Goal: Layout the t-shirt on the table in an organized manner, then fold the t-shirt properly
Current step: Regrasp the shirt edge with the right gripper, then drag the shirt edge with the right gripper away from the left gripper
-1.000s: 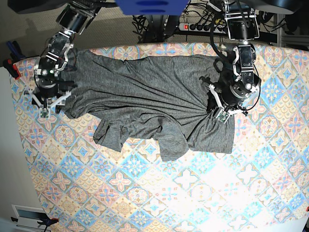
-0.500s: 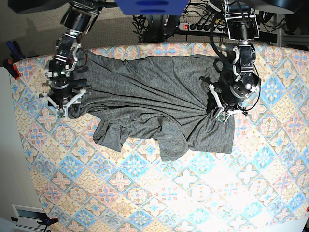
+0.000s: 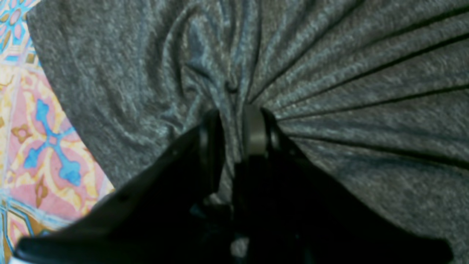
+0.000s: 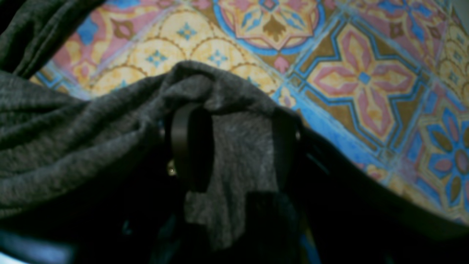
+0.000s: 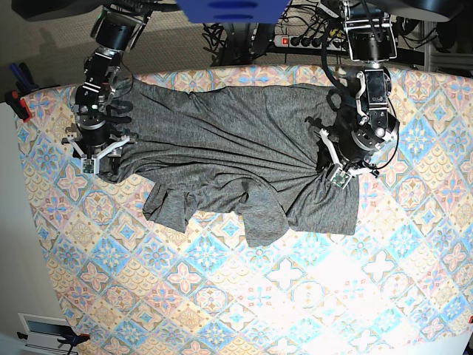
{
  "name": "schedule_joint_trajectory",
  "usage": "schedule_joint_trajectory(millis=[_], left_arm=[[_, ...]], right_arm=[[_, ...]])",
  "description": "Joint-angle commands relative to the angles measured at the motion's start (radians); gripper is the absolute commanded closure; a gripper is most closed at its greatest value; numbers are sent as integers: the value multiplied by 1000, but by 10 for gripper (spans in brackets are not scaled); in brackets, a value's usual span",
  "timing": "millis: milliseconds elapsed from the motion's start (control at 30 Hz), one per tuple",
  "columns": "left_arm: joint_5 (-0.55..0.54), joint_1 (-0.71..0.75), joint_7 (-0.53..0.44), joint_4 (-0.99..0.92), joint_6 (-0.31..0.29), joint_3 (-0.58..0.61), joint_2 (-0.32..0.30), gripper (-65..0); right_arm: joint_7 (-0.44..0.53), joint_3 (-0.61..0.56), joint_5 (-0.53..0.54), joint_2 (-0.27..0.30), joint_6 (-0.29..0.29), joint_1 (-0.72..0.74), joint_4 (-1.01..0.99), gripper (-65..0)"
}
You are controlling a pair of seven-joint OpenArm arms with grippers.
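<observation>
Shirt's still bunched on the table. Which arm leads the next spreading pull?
Probably the right. The left gripper is pinched on the t-shirt, with pleats fanning from the grip. The right gripper stands wide with the fabric edge between its fingers, above the table.

Both arms reach down from the far edge in the base view, wrists bent so the grippers point downward.

The left gripper (image 3: 234, 128) is nearly closed: its 2 fingers (image 3: 254, 130) stand almost parallel, with a bunched ridge of the t-shirt (image 3: 366, 91) pinched in the narrow gap between them. Creases fan out from that pinch beyond the fingertips. In the base view this gripper (image 5: 338, 171) sits low over the cloth.

The right gripper (image 4: 234, 146) has its 2 fingers (image 4: 183, 146) set well apart. A flap of cloth lies between them. In the base view this gripper (image 5: 94, 154) hangs at the cloth's edge.
</observation>
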Motion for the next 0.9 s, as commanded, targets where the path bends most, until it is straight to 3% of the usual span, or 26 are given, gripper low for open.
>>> schedule_joint_trajectory(millis=[0,100,200,333,367,567,867], left_arm=[[174,40,231,-27,-10,1,-12,-114],[174,40,233,-27,-10,1,-12,-114],[174,40,233,-27,-10,1,-11,-113],[174,40,233,-27,-10,-1,-11,-112],[174,40,233,-27,-10,-4,-11,-112],[174,50,236,-27,-10,-5,-11,-112],[174,60,251,-26,-10,-7,-11,-111]], right_arm=[[-90,-7,-46,-5,19,2,-15,-285],[-94,-31,-46,-5,151,2,-18,-256],[-103,-54,-46,-5,234,5,-21,-158],[-169,-48,-46,-3,232,6,-21,-10],[-180,-48,-46,-3,232,13,-21,0],[-189,-47,-46,52,230,163,-42,0],[-179,49,-46,136,229,418,-366,0]])
